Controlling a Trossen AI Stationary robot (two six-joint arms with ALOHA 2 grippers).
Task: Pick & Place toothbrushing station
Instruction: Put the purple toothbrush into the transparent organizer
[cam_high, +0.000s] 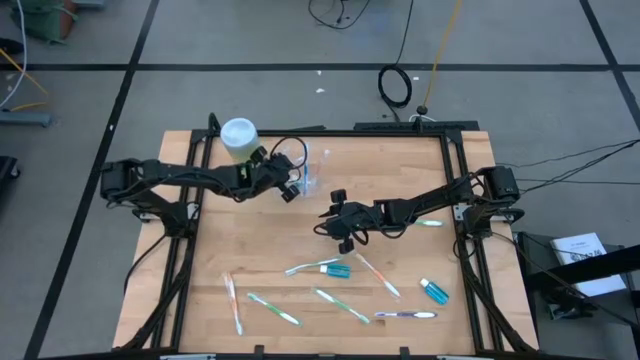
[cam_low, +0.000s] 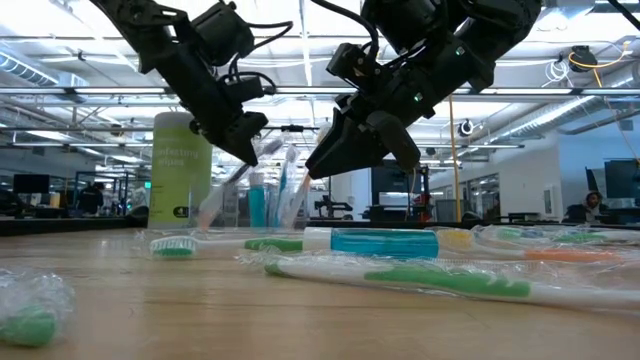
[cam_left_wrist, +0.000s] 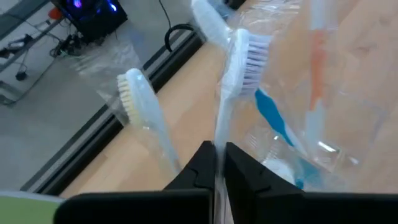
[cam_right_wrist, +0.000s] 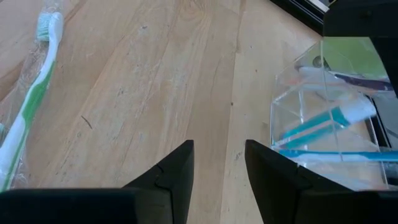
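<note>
The clear plastic cup (cam_high: 312, 178) stands at the far middle of the table, with toothbrushes and a blue tube upright in it (cam_right_wrist: 323, 118). At the cup's left side my left gripper (cam_left_wrist: 217, 163) is shut on a white toothbrush (cam_left_wrist: 239, 59). Next to that brush are another wrapped white one (cam_left_wrist: 140, 102), a blue one and an orange one. On the cup's near right side my right gripper (cam_right_wrist: 219, 165) stands open above bare wood, holding nothing. Several more toothbrushes (cam_high: 340, 305) and blue tubes (cam_high: 433, 291) lie flat on the near half of the table. My left gripper pinches the white toothbrush's thin handle (cam_left_wrist: 219, 140) between its two fingers, which lie along it. The fingers slant down from the table's left side. The brush runs forward past the fingertips with its bristle head (cam_left_wrist: 252, 62) at the far end; the handle's other end is hidden by the gripper.
A light-green bottle with a white cap (cam_high: 238, 135) stands close behind the left gripper at the far left. A green-and-white toothbrush (cam_right_wrist: 31, 106) lies near the right gripper. A black frame rail (cam_high: 455, 190) borders the table; bare wood lies between the cup and the loose brushes.
</note>
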